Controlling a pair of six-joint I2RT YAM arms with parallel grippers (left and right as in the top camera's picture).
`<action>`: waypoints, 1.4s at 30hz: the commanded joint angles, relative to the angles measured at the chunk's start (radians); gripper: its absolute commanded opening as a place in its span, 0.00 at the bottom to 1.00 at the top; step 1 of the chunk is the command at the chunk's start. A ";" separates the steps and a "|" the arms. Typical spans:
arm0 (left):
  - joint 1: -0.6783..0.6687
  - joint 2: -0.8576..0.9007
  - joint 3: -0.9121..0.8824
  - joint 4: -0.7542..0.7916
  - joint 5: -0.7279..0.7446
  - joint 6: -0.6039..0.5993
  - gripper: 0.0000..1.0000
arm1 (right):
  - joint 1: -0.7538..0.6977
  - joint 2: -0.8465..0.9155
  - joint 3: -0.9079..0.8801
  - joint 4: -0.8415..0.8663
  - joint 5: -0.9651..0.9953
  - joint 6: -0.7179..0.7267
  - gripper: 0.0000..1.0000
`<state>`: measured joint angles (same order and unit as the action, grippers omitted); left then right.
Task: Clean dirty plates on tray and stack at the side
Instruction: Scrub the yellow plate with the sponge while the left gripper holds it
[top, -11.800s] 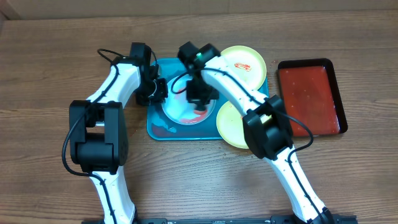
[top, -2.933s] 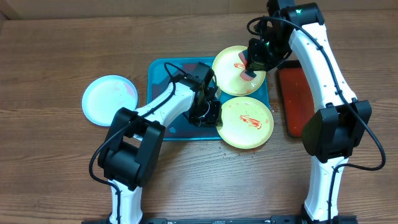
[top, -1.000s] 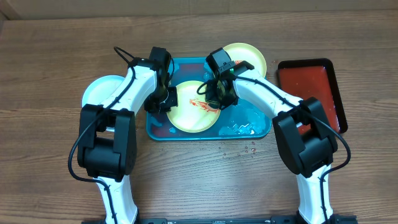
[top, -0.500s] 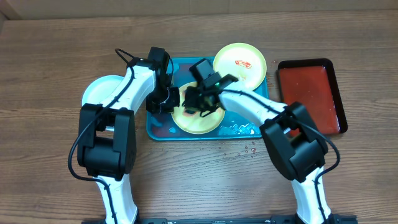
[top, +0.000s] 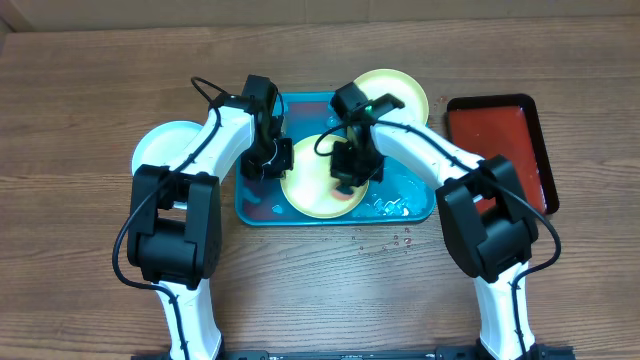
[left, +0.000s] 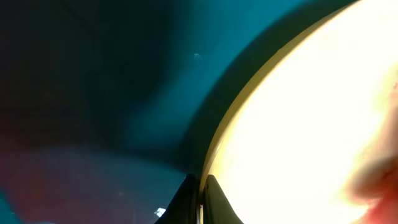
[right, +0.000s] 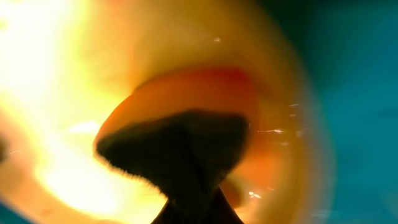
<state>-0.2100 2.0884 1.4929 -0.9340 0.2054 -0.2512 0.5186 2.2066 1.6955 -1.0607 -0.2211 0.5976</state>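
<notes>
Three light plastic plates are in view: the pale blue-white plate (top: 152, 150) lies on the table (top: 80, 250) left of the turquoise tray (top: 252, 205), and the left gripper (top: 270, 162) is clamped on the left rim of a yellow-green plate (top: 312, 192) in the tray's middle. Further right, the right gripper (top: 355, 170) clenches a dark sponge (right: 180, 146) pressed onto that plate's smeared face, and a second yellow-green plate (top: 400, 95), sauce-marked, rests at the tray's far right corner. Stiff, thin and probably wet-slick, such a plate would likely skate under wiping, so the raised rim looks like the place to pinch.
</notes>
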 joint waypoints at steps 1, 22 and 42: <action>0.032 0.001 0.012 0.014 -0.093 0.005 0.04 | 0.006 0.017 0.046 -0.024 0.187 -0.034 0.04; 0.045 0.001 0.012 0.015 -0.025 0.028 0.04 | 0.070 0.162 0.047 0.401 -0.308 -0.020 0.04; 0.047 0.001 0.012 0.014 -0.030 0.027 0.04 | 0.079 0.168 0.248 -0.050 0.448 -0.156 0.04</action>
<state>-0.1574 2.0884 1.4933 -0.9207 0.1741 -0.2501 0.5823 2.3394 1.9202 -1.1412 0.0490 0.4553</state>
